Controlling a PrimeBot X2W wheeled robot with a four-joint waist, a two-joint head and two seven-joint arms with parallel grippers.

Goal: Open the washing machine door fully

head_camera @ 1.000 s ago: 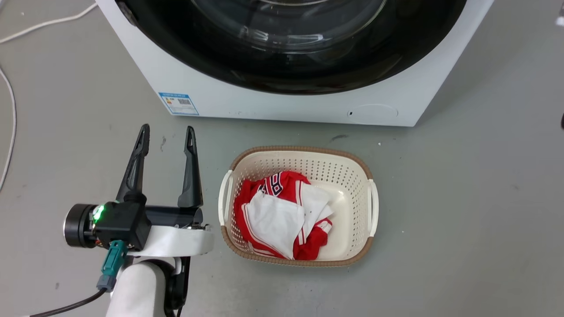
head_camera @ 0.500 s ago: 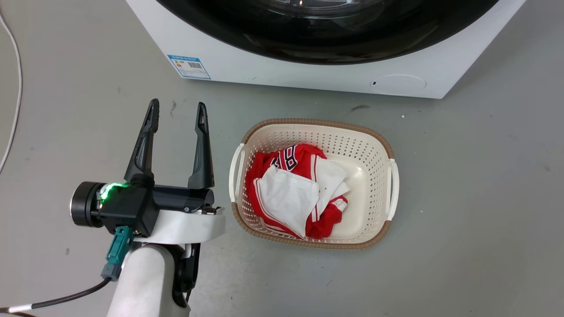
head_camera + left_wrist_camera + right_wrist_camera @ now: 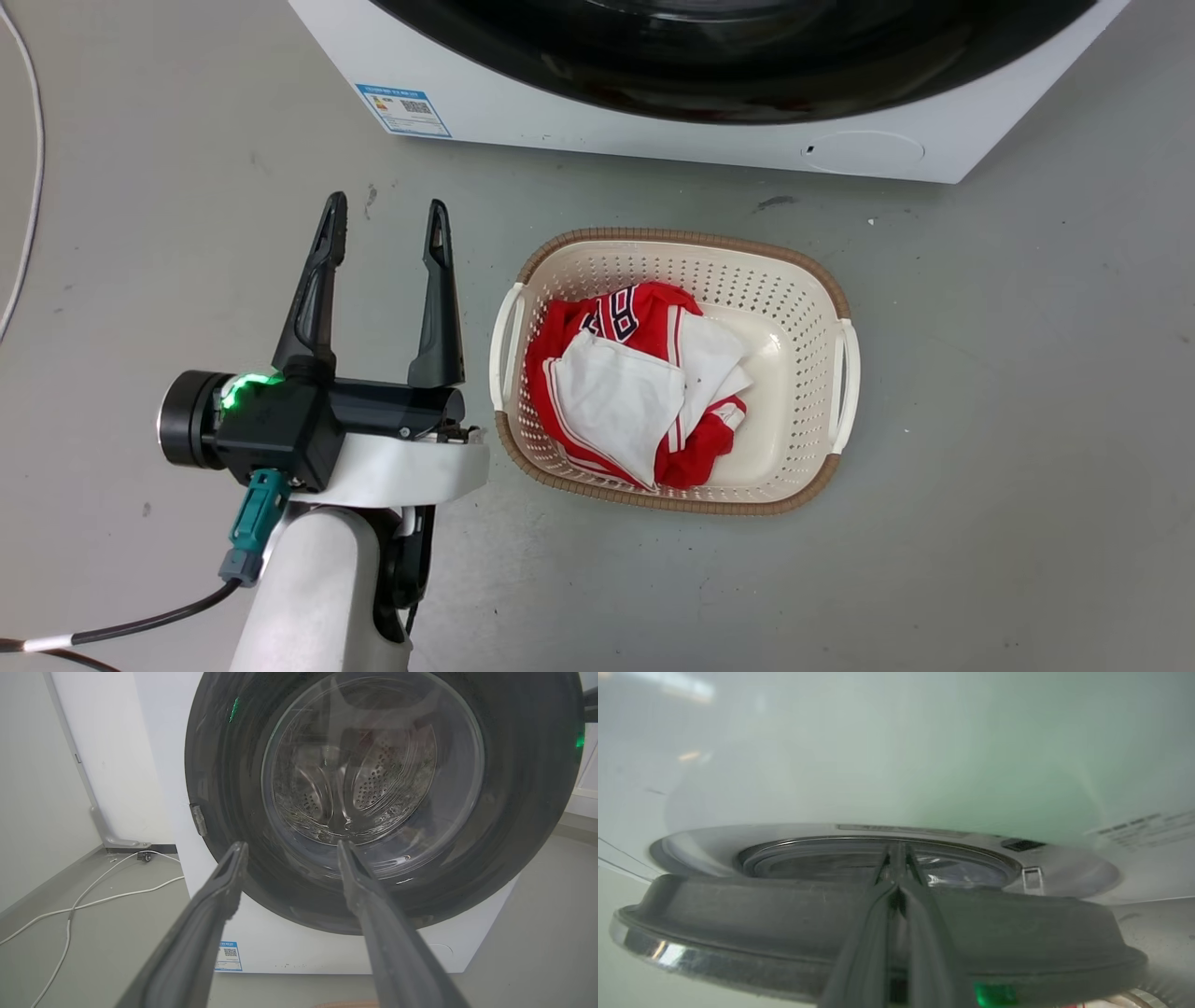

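The washing machine door (image 3: pixel 728 84) is a glossy black disc; in the head view I see just its lower arc at the top edge. The left wrist view faces the door (image 3: pixel 373 760) head-on, with its clear glass bowl. My left gripper (image 3: pixel 386 205) hangs open over the floor in front of the machine, left of a basket, its fingers (image 3: pixel 289 845) apart and holding nothing. In the right wrist view the door (image 3: pixel 738 914) is seen edge-on, standing a little off the white front. My right gripper (image 3: pixel 899 851) is shut, its tips lying across the door's edge toward the gap.
A cream laundry basket (image 3: pixel 672 235) with red and white clothes (image 3: pixel 625 373) stands on the grey floor in front of the white machine (image 3: pixel 597 131). A small round flap (image 3: pixel 864 149) sits low on its front. A white cable (image 3: pixel 37 140) runs along the floor at left.
The head camera has shifted, so the machine and basket sit higher and further right in the picture. The left gripper stays open, in the same place beside the basket.
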